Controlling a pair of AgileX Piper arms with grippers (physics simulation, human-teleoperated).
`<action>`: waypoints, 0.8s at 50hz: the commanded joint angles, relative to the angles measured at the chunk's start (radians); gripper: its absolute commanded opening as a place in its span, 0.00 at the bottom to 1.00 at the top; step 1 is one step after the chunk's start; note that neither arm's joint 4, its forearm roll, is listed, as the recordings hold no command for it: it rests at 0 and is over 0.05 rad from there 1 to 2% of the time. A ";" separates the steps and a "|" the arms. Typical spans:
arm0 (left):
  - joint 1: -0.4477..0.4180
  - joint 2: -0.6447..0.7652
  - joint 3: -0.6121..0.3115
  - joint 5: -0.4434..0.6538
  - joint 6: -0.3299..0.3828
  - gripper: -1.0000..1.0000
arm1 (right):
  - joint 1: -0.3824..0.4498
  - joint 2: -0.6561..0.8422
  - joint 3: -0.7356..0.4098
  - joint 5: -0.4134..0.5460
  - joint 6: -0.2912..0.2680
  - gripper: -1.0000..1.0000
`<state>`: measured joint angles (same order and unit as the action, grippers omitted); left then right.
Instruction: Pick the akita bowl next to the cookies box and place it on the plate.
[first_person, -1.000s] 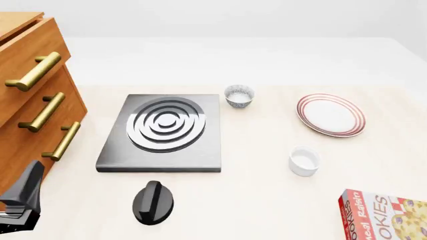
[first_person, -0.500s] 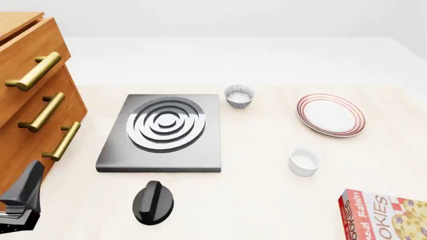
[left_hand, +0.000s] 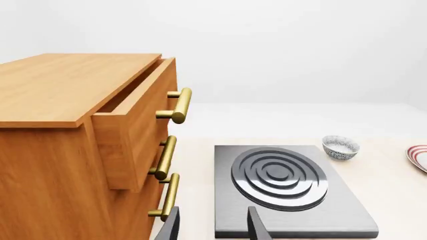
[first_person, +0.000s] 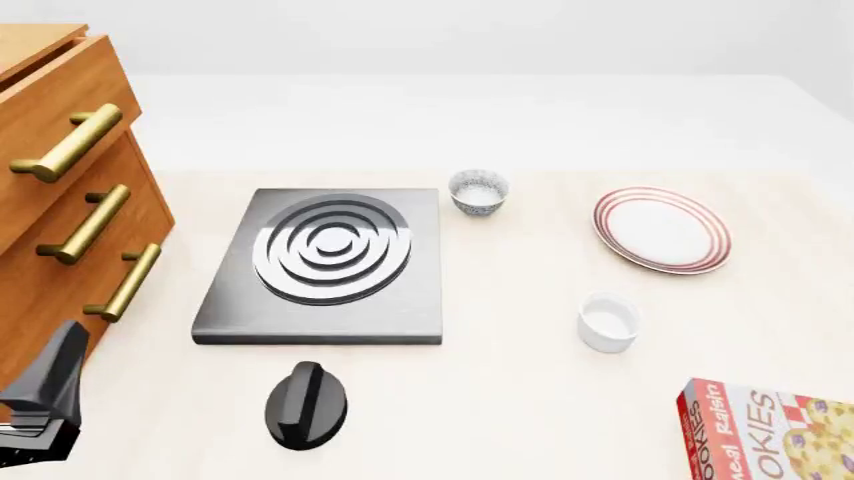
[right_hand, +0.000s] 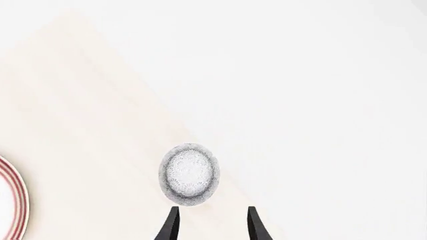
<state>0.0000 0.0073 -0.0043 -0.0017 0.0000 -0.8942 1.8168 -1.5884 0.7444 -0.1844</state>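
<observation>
In the right wrist view a speckled akita bowl (right_hand: 189, 174) stands upright just ahead of my right gripper (right_hand: 212, 226), which is open and empty. The plate (right_hand: 9, 200) shows as a red-ringed rim to one side of it. This bowl and my right gripper lie outside the front view. There a second akita bowl (first_person: 478, 190) stands by the stove plate, far from the cookies box (first_person: 777, 432) at the near right. The plate (first_person: 662, 229) lies at the right. My left gripper (first_person: 46, 392) hangs open and empty at the near left, by the drawers.
A grey stove plate (first_person: 327, 265) with rings lies centre-left, with a black knob (first_person: 306, 404) in front of it. A wooden drawer cabinet (first_person: 60, 220) with brass handles fills the left side; its top drawer is ajar. A white ramekin (first_person: 609, 322) stands between plate and cookies box.
</observation>
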 joint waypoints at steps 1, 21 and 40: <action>0.000 0.000 0.000 0.000 0.000 1.00 | -0.007 0.058 -0.027 -0.014 -0.010 1.00; 0.000 0.000 0.000 0.000 0.000 1.00 | -0.020 0.175 -0.059 -0.056 -0.034 1.00; 0.000 0.000 0.000 0.000 0.000 1.00 | -0.012 0.261 -0.100 -0.072 -0.044 1.00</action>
<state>0.0000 0.0073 -0.0043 -0.0017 0.0000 -0.9077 2.0303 -1.6656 0.6805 -0.2218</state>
